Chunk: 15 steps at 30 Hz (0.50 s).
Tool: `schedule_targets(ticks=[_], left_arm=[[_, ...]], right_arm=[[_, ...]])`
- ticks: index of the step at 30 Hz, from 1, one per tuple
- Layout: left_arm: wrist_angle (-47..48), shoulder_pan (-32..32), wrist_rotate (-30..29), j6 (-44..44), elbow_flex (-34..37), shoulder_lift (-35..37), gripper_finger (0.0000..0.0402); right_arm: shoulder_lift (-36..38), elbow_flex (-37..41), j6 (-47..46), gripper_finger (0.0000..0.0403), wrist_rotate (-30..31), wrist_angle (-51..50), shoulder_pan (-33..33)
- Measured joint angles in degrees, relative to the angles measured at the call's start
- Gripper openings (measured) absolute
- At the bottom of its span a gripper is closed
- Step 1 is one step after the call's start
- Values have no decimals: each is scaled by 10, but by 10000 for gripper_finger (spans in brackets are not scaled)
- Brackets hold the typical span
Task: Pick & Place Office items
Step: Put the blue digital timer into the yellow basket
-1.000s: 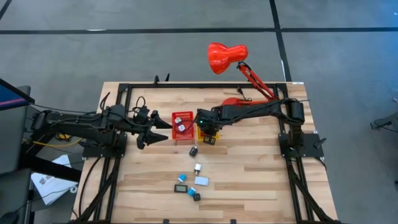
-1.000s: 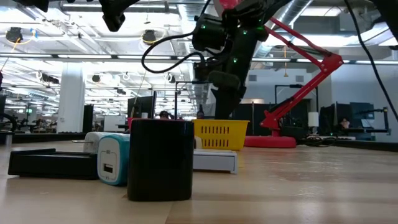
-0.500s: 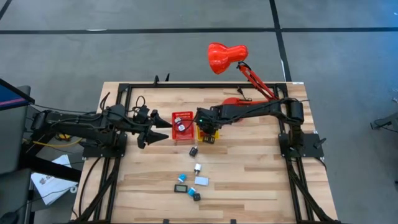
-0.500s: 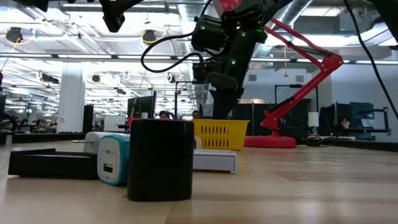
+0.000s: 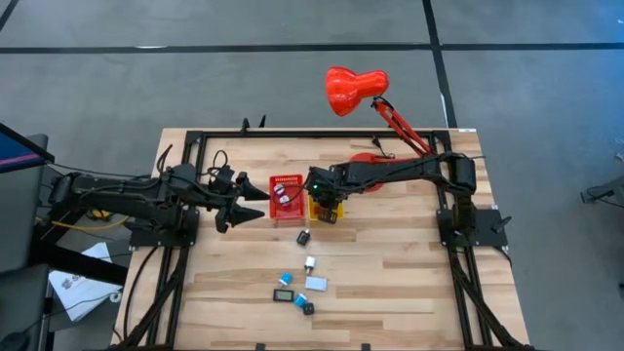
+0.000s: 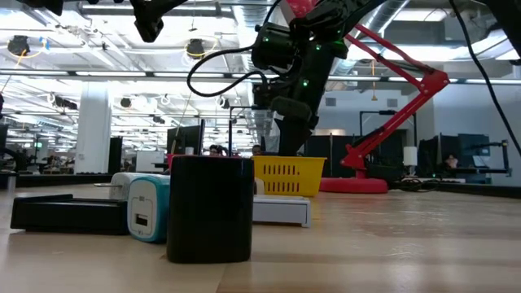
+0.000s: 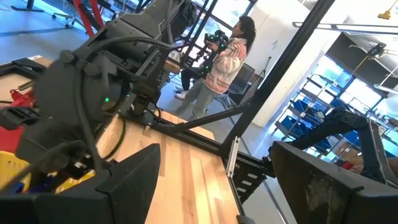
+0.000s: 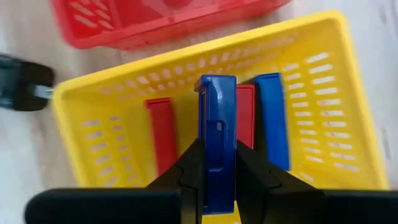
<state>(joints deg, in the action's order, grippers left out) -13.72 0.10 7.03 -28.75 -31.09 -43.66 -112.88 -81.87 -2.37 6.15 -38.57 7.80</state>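
Note:
My right gripper [image 8: 217, 149] hangs over the yellow bin [image 8: 186, 57] and is shut on a blue office piece [image 8: 216, 106]. Inside that bin two red pieces [image 8: 163, 134] and a blue one [image 8: 271, 118] stand on edge. In the high view the right gripper [image 5: 325, 198] is above the yellow bin [image 5: 328, 215], beside the red bin [image 5: 286, 195]. My left gripper [image 5: 261, 205] is open, level, left of the red bin. Several small pieces [image 5: 301, 283] lie on the table nearer the front edge. My right gripper pinches the blue piece between its two fingers [image 8: 189, 168] at its near end [image 8: 216, 134]. The fingers come from above, pointing down into the yellow bin, and lie along the piece. The piece is still down inside the bin.
The red desk lamp [image 5: 356, 90] stands at the table's far right, its base behind the right arm. A black block [image 6: 210, 207], a light blue charger [image 6: 146, 207] and flat pieces sit close to the low camera. A person [image 7: 217, 68] stands beyond the table.

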Motion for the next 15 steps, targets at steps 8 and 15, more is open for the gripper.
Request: schedule_targets(ticks=[8,15], left_arm=[[0,0,-10,0,0,0,301],[0,0,-10,0,0,0,301]], right_arm=[[0,0,0,52,-1,0,-3],[0,6,-2,52,-1,10,-3]])
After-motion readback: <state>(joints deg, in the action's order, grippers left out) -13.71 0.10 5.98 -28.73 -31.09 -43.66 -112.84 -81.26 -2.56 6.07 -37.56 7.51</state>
